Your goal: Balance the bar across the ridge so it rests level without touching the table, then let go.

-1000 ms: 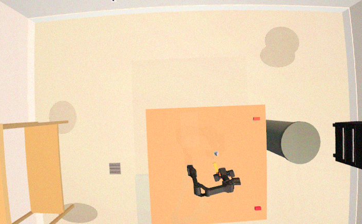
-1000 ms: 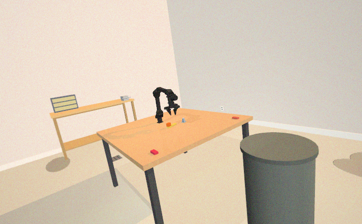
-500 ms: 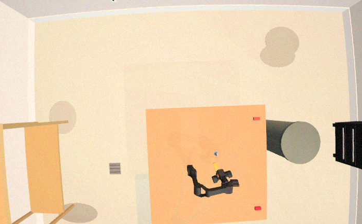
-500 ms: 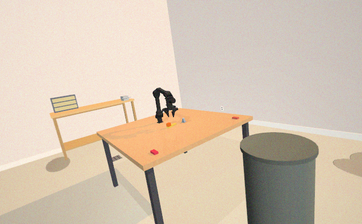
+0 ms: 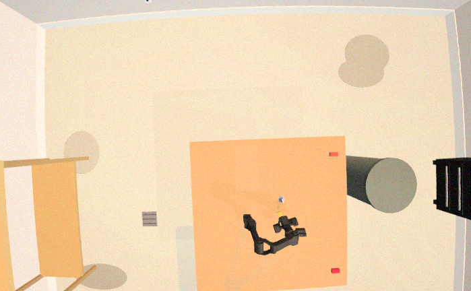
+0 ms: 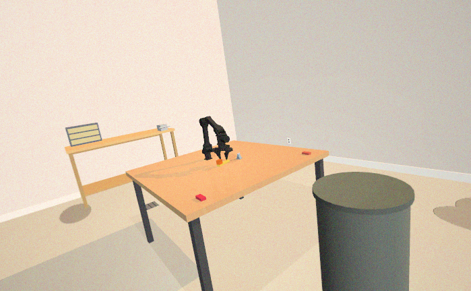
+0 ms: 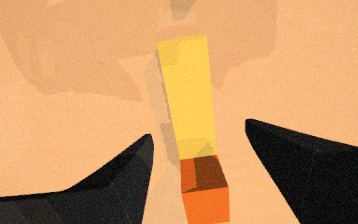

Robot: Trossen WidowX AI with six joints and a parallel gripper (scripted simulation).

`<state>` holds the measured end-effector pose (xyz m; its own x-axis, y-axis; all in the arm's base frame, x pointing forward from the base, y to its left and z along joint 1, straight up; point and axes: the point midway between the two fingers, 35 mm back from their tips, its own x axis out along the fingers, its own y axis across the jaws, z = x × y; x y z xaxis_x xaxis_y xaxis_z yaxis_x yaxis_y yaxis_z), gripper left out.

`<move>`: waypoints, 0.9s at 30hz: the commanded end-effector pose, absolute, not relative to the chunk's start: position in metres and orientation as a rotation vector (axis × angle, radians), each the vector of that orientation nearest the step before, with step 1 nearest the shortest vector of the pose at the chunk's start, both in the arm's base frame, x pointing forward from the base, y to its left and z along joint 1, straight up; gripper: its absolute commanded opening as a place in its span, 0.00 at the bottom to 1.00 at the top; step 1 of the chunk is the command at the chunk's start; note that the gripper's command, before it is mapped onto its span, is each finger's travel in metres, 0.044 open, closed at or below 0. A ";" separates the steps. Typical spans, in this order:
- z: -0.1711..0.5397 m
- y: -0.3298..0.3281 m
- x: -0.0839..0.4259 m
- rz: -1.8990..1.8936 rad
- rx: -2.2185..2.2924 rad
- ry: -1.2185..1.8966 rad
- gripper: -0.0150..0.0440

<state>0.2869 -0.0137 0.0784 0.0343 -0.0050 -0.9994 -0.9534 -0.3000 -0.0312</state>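
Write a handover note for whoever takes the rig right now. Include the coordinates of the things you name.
Tool (image 5: 278, 221) (image 6: 223, 158) (image 7: 198, 132): open, nothing held, fingers either side of the bar near its orange end.
Bar (image 5: 279, 214) (image 6: 224, 162) (image 7: 189, 97): yellow with an orange block at one end, down on the table (image 5: 222, 162) (image 6: 172, 177) (image 7: 310, 30), off the ridge.
Ridge (image 5: 281, 199) (image 6: 238, 156): small, blue-grey, standing beyond the bar's yellow end.
Done: tool lined up over the bar, no grip.
Left: grip, lift, balance level across the ridge, let go.

Yellow bar with orange end block, lying off small blue-grey ridge
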 end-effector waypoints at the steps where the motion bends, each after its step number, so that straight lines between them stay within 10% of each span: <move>1: 0.073 -0.013 0.285 1.407 -1.450 1.030 0.79; 27: 0.048 -0.013 0.286 1.407 -1.450 1.031 0.79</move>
<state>0.2874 -0.0137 0.0505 0.0352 -0.0049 -0.9994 -0.9534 -0.3000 -0.0321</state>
